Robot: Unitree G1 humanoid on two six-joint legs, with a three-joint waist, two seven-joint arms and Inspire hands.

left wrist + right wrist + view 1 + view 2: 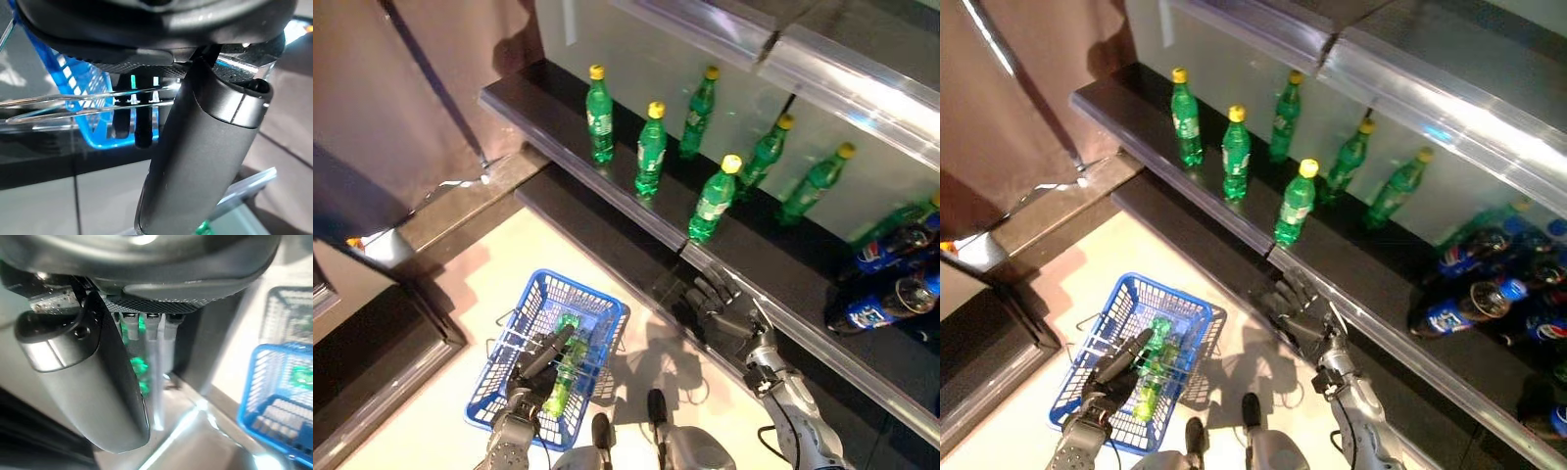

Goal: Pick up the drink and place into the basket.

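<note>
Step in hand: the right hand [724, 308] should rise to the nearest green plastic bottle with yellow cap [715, 200], wrapping its body squarely.
Right hand: fingers spread, empty, just below the dark shelf [773, 264] edge.
Drink: upright on the shelf, above and beyond the hand, apart.
Left hand [540, 360]: fingers curled on the wire handle of the blue plastic basket [599, 304], holding one green bottle already.
</note>
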